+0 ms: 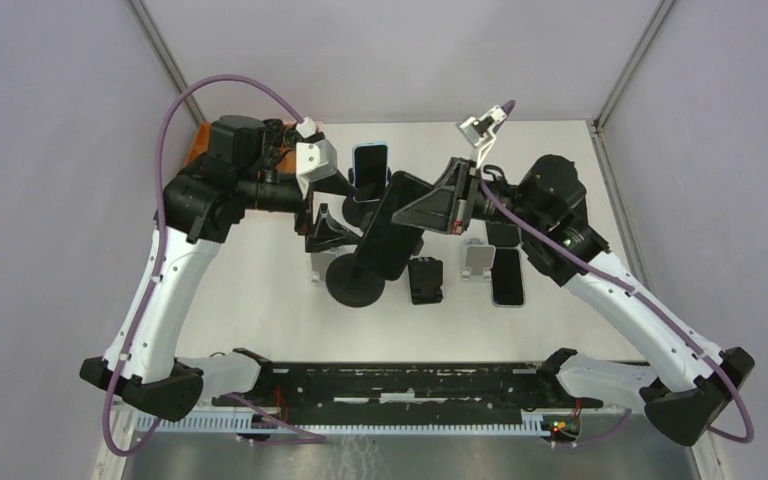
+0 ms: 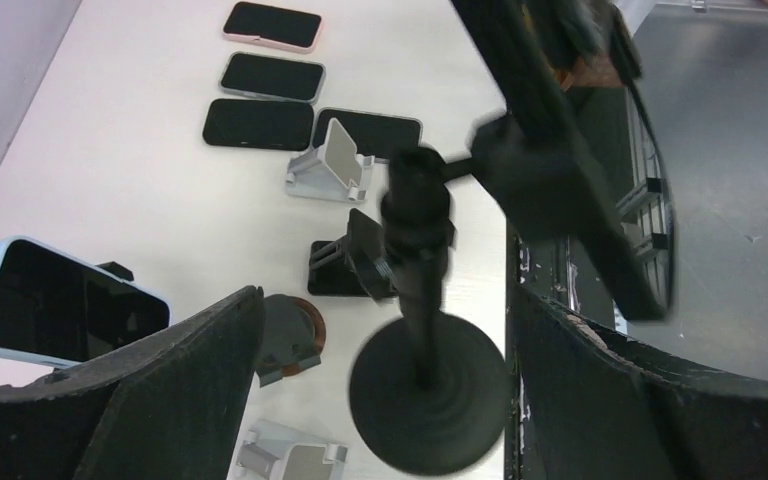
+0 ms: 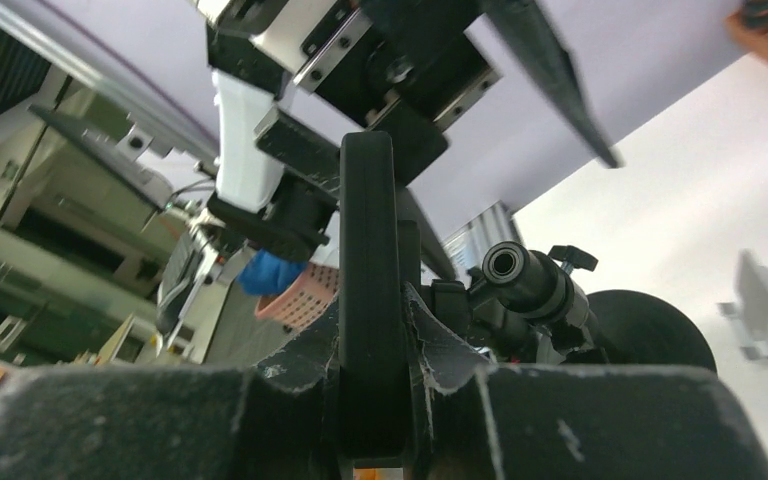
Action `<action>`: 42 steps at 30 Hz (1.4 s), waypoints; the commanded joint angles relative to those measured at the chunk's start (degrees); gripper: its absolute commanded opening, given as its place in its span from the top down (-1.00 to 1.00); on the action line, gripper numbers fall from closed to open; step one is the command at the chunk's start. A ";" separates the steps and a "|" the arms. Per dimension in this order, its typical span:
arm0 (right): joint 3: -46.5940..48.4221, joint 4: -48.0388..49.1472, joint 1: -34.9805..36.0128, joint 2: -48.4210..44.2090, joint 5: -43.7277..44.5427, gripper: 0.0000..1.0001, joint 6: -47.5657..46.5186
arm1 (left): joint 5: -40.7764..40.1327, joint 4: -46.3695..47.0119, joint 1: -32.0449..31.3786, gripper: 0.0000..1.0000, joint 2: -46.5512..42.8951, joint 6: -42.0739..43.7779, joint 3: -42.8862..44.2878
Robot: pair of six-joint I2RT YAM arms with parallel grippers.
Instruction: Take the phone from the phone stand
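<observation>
A black phone (image 1: 392, 225) leans tilted at the top of the black phone stand (image 1: 357, 282), which has a round base. My right gripper (image 1: 412, 212) is shut on the phone's right edge. In the right wrist view the phone (image 3: 368, 290) stands edge-on, pinched between the pads of that gripper (image 3: 370, 345). My left gripper (image 1: 345, 212) is open beside the stand. Its wrist view shows the stand's pole (image 2: 415, 240) and base (image 2: 430, 400) between the spread gripper (image 2: 385, 300), untouched. The stand's arm reaches the phone's back (image 2: 560, 160).
A blue-cased phone (image 1: 370, 168) sits on another stand behind. A small black stand (image 1: 425, 280), white stands (image 1: 477, 260) (image 1: 317, 265) and flat phones (image 1: 507, 276) lie around the base. Several phones (image 2: 260, 75) lie in a row. A brown round holder (image 2: 290, 335) is near.
</observation>
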 commanded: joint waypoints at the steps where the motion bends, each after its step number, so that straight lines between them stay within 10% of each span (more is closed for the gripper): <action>1: 4.02 14.85 5.97 0.15 3.51 0.88 1.04 | -0.09 1.08 -1.08 -0.96 -1.41 -1.51 -1.26; 26: 7.16 21.52 14.18 5.39 7.50 0.87 -3.73 | 4.77 2.04 -1.78 -0.48 -12.55 -8.30 -14.55; 33: 5.02 25.82 14.15 6.30 6.43 0.81 -1.13 | 1.89 8.32 -1.78 0.21 -13.90 -12.01 -15.05; 38: 3.86 26.41 14.16 6.06 5.70 0.35 -1.56 | 0.59 10.77 -1.77 0.92 -13.62 -15.28 -14.97; 40: 2.50 26.13 14.08 5.46 6.38 -0.20 -2.18 | -0.16 13.07 -1.71 0.96 -13.97 -17.68 -15.14; 42: 0.98 26.74 14.13 4.91 7.11 -0.35 -2.29 | -0.04 15.57 -1.77 0.96 -14.36 -20.50 -15.73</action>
